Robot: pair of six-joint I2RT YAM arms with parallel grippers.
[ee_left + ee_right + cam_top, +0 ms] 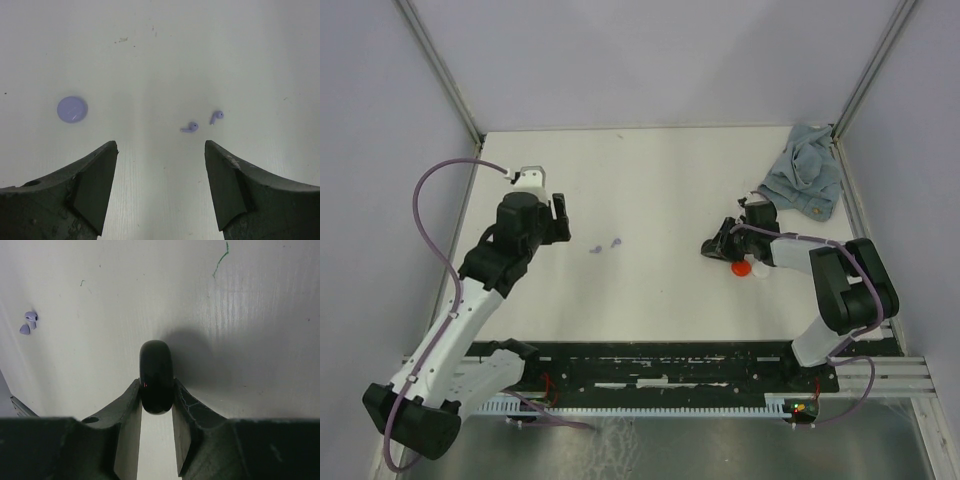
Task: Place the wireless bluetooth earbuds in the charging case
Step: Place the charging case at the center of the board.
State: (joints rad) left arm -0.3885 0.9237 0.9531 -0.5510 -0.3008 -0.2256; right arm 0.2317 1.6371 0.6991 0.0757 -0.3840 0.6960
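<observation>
Lilac earbuds (190,127), two tiny comma-shaped pieces of smooth plastic, lie just beside each other on the white table (160,50), between the two arms and touched by neither. The left wrist view shows them in front of the left gripper (160,147), whose dark, scuffed jaws stand spread wide with nothing between them. That view also shows a flat, round lilac disc (72,109) well apart from the pair, which the top view does not show. The right wrist view catches the pair only as small specks at its left edge. It shows plainly the right gripper (156,400) clenched on a black charging case (156,367), which is glossy, rounded and held edge-on, with a tiny red dot on its side. Only the top view shows a small red object (742,267) just beside that gripper, too small to make out, and a crumpled blue cloth (805,180) in the far right corner. The tabletop is matte with faint scratches.
</observation>
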